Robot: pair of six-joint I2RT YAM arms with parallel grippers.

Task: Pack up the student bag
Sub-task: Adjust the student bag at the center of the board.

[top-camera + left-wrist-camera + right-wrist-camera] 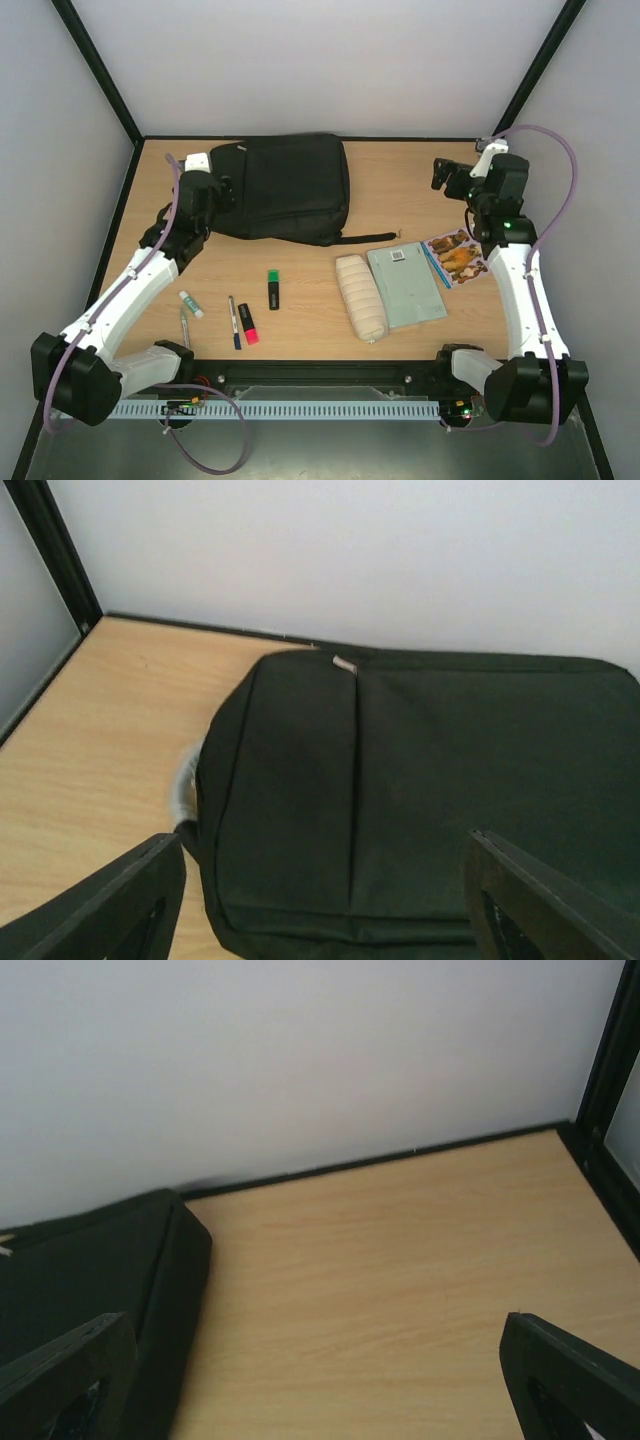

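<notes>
The student bag (290, 187), a large black backpack, lies flat at the back of the table, a strap trailing to its right. My left gripper (226, 191) hovers at the bag's left end, open. In the left wrist view the bag (420, 780) fills the frame between the spread fingers (110, 910), with its grey loop handle (184, 786) at the left edge. My right gripper (441, 172) stands open over bare wood to the right of the bag. In the right wrist view my right gripper (320, 1390) holds nothing, and the bag's corner (100, 1270) shows at the left.
Along the front lie a glue stick (190, 303), a pen (234, 321), a pink highlighter (248, 323), a green-capped marker (273, 289), a beige roll case (360, 297), a grey-green notebook (406, 284) and an animal picture card (456, 256). Black frame posts edge the walls.
</notes>
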